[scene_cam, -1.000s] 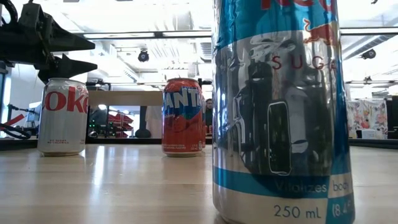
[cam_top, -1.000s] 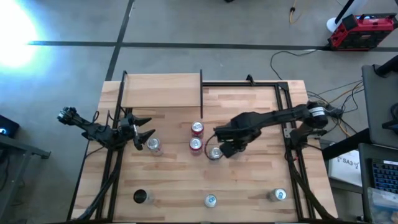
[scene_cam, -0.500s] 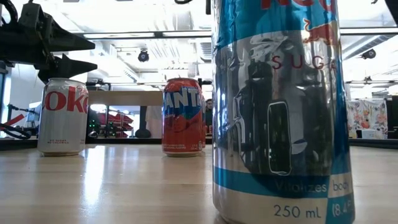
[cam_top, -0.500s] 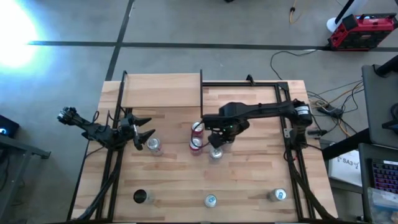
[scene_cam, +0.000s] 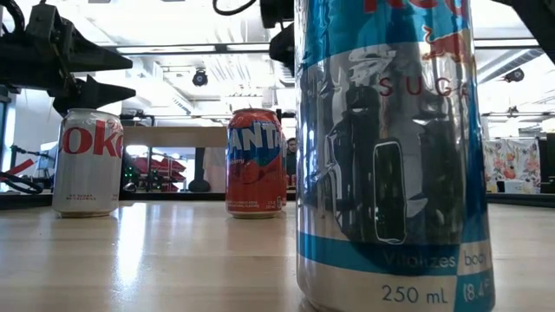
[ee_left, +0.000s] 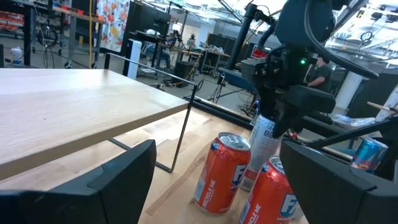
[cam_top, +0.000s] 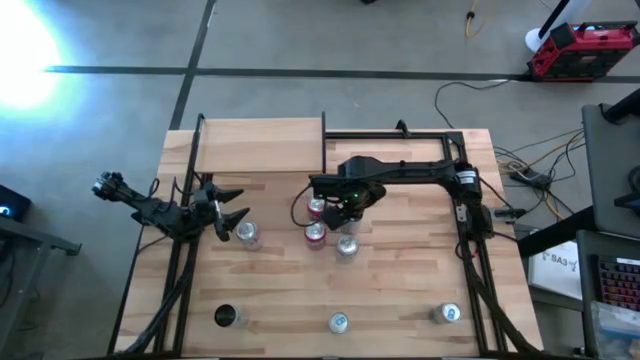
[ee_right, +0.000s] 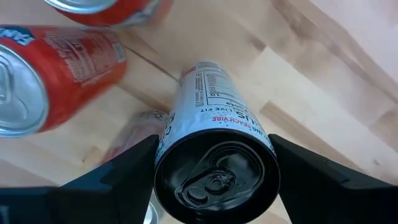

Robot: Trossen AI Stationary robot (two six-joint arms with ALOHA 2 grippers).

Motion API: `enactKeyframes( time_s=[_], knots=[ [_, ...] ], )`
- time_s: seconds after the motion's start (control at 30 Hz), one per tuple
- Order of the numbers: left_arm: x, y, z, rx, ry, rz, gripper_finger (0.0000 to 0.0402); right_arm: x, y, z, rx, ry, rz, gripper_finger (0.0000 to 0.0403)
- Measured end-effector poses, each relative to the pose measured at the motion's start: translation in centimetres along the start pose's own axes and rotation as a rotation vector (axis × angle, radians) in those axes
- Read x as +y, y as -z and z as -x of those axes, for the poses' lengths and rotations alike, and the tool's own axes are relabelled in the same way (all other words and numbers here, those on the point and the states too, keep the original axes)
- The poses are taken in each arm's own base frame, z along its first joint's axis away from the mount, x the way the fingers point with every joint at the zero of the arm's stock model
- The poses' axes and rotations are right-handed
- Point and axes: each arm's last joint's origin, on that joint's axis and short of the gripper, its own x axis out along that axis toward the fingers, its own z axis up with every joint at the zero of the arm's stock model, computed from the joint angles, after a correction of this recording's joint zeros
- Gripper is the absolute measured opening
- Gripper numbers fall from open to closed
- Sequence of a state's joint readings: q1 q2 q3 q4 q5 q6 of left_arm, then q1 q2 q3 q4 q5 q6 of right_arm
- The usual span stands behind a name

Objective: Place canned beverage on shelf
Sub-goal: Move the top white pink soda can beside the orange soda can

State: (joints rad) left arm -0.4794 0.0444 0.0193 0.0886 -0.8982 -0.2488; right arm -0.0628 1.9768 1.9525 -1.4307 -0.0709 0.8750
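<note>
Clearly legible, Fanta can (scene_cam: 255,162), Coke can (scene_cam: 88,162), "250 mL" can (scene_cam: 390,156)

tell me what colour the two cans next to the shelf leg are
Orange-red, both Fanta cans, seen best in the left wrist view beside the shelf.

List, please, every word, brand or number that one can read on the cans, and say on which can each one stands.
"oke": silver short can, low view, first letter cut.
"ANTA": orange short can, first letter hidden.
"SUG", "250 mL", "Vitalizes bod": tall blue-and-silver slim can nearest the camera, cut at the edge.
"SUGARFREE": white-and-black slim can between the right end effector's fingers; the nutrition table above is too small to read.
</note>
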Motion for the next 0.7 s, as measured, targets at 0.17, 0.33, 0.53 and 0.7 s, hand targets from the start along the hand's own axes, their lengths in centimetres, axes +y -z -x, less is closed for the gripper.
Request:
enactKeyframes(
  time_s=[0.17, 0.33, 0.53, 0.7],
  knots=[
    [0.0, 0.0, 0.0, 0.000, 0.000, 0.000, 0.0327, 0.9, -0.7, -0.3, 0.012, 0.001, 0.024, 0.0271],
    [0.0, 0.0, 0.0, 0.000, 0.000, 0.000, 0.0327, 1.2, -0.9, 0.0, -0.001, -0.013, 0.028, 0.0271],
    [0.0, 0.0, 0.0, 0.000, 0.000, 0.000, 0.0327, 1.3, -0.9, 0.2, -0.006, -0.020, 0.026, 0.0271],
    [0.0, 0.0, 0.0, 0.000, 0.000, 0.000, 0.0327, 1.3, -0.9, 0.2, -0.001, -0.021, 0.007, 0.0271]
  ],
)
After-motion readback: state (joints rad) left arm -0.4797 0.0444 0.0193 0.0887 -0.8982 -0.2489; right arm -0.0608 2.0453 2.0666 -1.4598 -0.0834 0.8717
